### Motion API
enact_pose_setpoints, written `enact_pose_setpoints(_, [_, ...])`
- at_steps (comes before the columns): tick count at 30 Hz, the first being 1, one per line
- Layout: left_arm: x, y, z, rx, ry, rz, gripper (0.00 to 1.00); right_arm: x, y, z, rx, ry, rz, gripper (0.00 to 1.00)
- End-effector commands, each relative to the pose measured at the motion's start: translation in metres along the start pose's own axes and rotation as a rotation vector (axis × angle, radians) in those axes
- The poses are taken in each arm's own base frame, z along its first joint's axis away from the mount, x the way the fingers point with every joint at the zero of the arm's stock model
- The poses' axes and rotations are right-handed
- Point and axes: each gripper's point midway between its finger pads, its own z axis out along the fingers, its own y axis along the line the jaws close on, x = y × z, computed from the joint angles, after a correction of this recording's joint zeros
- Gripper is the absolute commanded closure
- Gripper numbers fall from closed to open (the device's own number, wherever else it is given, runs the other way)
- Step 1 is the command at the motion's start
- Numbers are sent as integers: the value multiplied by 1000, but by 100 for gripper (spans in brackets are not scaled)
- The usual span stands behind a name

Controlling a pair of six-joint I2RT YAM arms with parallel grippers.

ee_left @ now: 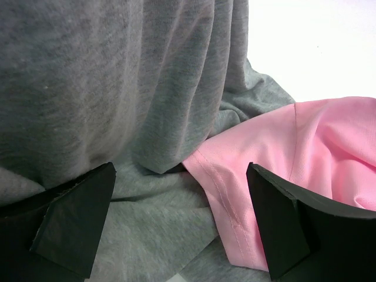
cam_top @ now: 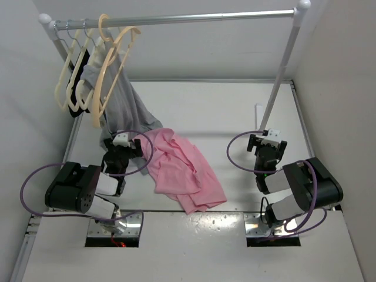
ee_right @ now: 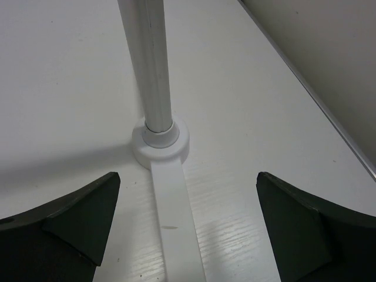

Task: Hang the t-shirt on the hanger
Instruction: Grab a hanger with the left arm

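The t-shirt [cam_top: 182,170] looked limp and thin by the table's [cam_top: 235,111] near edge, likely best pinched at its hem [ee_left: 226,205]; left gripper [ee_left: 182,223] and right gripper [ee_right: 188,229] gaped.

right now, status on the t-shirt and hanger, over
Left end effector open, empty, at t-shirt edge. Right end effector open, empty, facing rack post. T-shirt crumpled on table; hanger on rail. Grey garment hem against t-shirt.
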Motion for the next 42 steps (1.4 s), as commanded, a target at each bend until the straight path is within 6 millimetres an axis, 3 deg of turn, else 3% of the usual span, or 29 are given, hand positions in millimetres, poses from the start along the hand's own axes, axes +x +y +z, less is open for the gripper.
enact_pose_setpoints(1, [-20,-1,5,-4,-69,-32,0,-24,0,7,23,-73,77,0])
enact_pose_setpoints(5, [-20,-4,5,20,-69,-21,0,-23,1,5,12,-73,76,0])
enact_pose_setpoints(6, [-20,-11,5,61,-70,-6,0,-26,1,5,12,-82,82,0])
enact_pose_setpoints(7, [-40,-21,0,125,-140,20,0,-21,-2,2,13,-69,63,0])
enact_pose_setpoints(9, [-48,-43,-9,293,-140,169,0,-34,-1,-7,-19,-139,86,0])
enact_pose_setpoints(10, [-51,-84,-24,564,-155,282,0,-40,-7,-12,0,-171,76,0])
enact_pose_setpoints(11, [-30,-108,-36,776,1,374,0,-47,-14,-16,36,-175,85,0])
enact_pose_setpoints(12, [-31,-117,-48,945,-65,660,0,-52,-11,-16,19,-166,86,0])
enact_pose_setpoints(13, [-28,-129,-66,1087,-54,673,0,-76,-1,-10,-6,-179,113,0])
enact_pose_setpoints(14, [-20,-129,-80,1148,23,656,0,-85,0,-6,-16,-153,132,0])
enact_pose_setpoints(15, [-19,-128,-84,1154,31,660,0,-70,1,-6,-19,-42,57,0])
enact_pose_setpoints(16, [-22,-126,-88,1142,8,694,0,-99,0,-1,6,-66,74,0])
enact_pose_setpoints(17, [-12,-124,-95,1144,12,726,0,-101,-1,-1,17,-43,-1,0])
enact_pose_setpoints(18, [-14,-122,-95,1133,-35,798,0,-94,-4,-2,29,9,-65,0])
enact_pose_setpoints(19, [-17,-119,-96,1114,-58,830,0,-104,-5,2,41,13,-92,0])
enact_pose_setpoints(21, [-32,-115,-98,1050,-116,901,0,-88,-10,5,65,97,-220,0])
enact_pose_setpoints(22, [-37,-112,-97,1020,-121,919,0,-95,-9,8,64,105,-243,0])
enact_pose_setpoints(24, [-48,-102,-100,956,-109,976,0,-92,-20,10,123,165,-338,0])
enact_pose_setpoints(25, [-52,-102,-103,961,-124,1040,0,-102,-24,10,163,180,-372,0])
enact_pose_setpoints(27, [-59,-87,-111,935,-56,1139,0,-113,-58,3,380,204,-461,0])
enact_pose_setpoints(28, [-69,-84,-116,919,-70,1194,0,-130,-64,3,437,157,-454,0])
enact_pose_setpoints(30, [-87,-67,-120,848,-40,1286,0,-136,-72,-2,469,158,-618,0])
enact_pose_setpoints(31, [-109,-63,-128,816,-66,1303,0,-153,-72,-1,478,98,-587,0])
enact_pose_setpoints(33, [-131,-58,-137,762,-81,1273,0,-164,-74,-2,502,65,-574,0])
enact_pose_setpoints(37, [-195,-42,-163,586,-165,1133,0,-211,-91,-16,617,-92,-272,0])
enact_pose_setpoints(38, [-218,-35,-173,523,-197,1075,0,-213,-80,-12,549,-97,-300,0])
enact_pose_setpoints(39, [-226,-31,-180,492,-194,977,0,-224,-79,-15,514,-126,-265,0])
enact_pose_setpoints(40, [-233,-17,-184,418,-165,957,0,-226,-70,-15,463,-150,-150,0])
enact_pose_setpoints(42, [-256,1,-201,317,-165,855,0,-221,-55,-11,305,-130,-105,0])
